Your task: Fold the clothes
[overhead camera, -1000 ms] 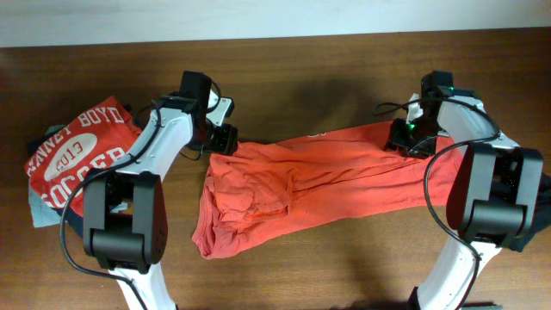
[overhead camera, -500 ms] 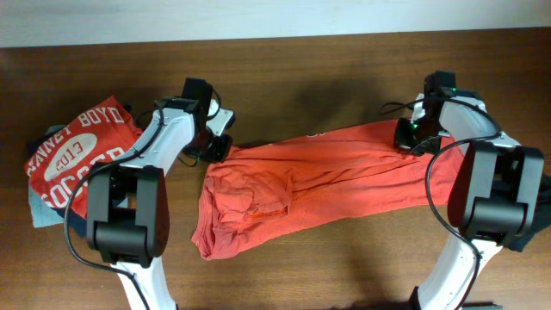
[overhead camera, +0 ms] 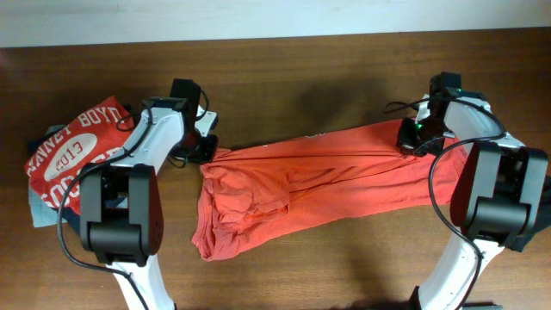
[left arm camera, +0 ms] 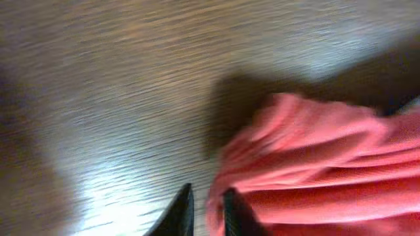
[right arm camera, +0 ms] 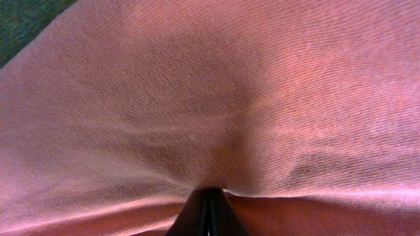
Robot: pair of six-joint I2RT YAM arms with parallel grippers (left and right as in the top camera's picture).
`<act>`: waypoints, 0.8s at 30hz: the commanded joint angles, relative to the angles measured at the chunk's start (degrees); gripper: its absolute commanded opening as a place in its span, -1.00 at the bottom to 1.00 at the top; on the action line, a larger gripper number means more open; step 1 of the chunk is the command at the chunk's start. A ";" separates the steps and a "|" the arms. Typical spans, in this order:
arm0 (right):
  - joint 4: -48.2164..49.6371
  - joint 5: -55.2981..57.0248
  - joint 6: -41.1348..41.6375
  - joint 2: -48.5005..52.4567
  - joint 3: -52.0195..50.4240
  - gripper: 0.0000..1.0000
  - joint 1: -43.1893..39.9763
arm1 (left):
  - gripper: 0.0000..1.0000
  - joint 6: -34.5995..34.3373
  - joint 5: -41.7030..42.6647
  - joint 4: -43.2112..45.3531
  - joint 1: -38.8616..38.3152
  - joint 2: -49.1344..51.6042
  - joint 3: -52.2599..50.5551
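Observation:
An orange-red shirt (overhead camera: 318, 181) lies stretched across the middle of the wooden table. My left gripper (overhead camera: 209, 151) is at the shirt's upper left corner, which is drawn out to a point. In the left wrist view, the left gripper (left arm camera: 207, 213) has the shirt's (left arm camera: 315, 151) edge beside its narrow-set fingers. My right gripper (overhead camera: 411, 145) is at the shirt's upper right end. In the right wrist view, the right gripper (right arm camera: 210, 211) is shut, with the shirt (right arm camera: 210, 98) puckered at its tips and filling the frame.
A red tee with white "SOCCER" print (overhead camera: 73, 155) lies at the left on a pale grey-blue piece (overhead camera: 39, 211). A dark piece (overhead camera: 544, 202) lies at the right edge behind the right arm. The table's far edge (overhead camera: 275, 36) meets a white wall.
The right gripper has shut on the shirt's upper right end, and the left gripper is nearly shut by the upper left corner. The left gripper has moved left. The right gripper has shifted slightly right.

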 commanded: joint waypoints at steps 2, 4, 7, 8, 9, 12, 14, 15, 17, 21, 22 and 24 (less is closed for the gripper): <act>-0.17 4.26 0.61 2.23 -0.28 -0.87 -1.66 | -0.33 -3.48 -5.84 -0.85 3.78 -0.61 2.67; -0.31 3.61 0.59 2.23 -0.28 -0.81 -1.66 | -0.25 -3.50 -4.94 -1.16 4.26 -1.75 3.72; -1.20 0.98 0.57 2.08 0.09 -0.58 -1.70 | -0.10 -3.48 -4.26 -1.49 4.11 -4.02 4.68; -1.99 -0.37 0.55 1.90 0.57 -0.52 -1.77 | -0.08 -3.48 -3.52 -1.68 4.00 -4.66 4.70; -2.91 -2.08 0.00 1.46 1.27 -0.46 -1.97 | -0.07 -3.45 -2.47 -2.10 3.91 -5.31 4.72; -5.33 -5.81 -0.92 -1.05 3.32 -0.34 -2.47 | -0.07 -3.43 2.51 -3.50 3.72 -6.60 4.72; -6.71 -5.95 -0.92 -3.85 4.68 -0.29 -2.97 | -0.07 -3.32 5.25 -4.81 3.41 -6.95 4.72; -7.39 -5.97 -0.90 -5.38 5.40 -0.26 -3.21 | -0.07 -3.10 6.19 -5.62 3.17 -7.02 4.72; -8.44 -5.95 -0.90 -8.48 6.82 -0.18 -3.74 | -0.08 -1.88 8.09 -7.32 2.40 -7.02 4.72; -9.51 -5.95 -0.90 -14.40 8.83 0.06 -4.79 | -0.10 0.09 10.34 -10.40 -0.72 -7.02 4.70; -9.62 -5.95 -0.90 -15.52 9.01 0.10 -5.03 | -0.10 0.07 9.94 -10.64 -1.81 -7.02 4.50; -9.77 -5.97 -0.90 -17.88 9.22 0.15 -5.42 | -0.07 0.02 8.04 -10.05 -3.91 -6.99 3.26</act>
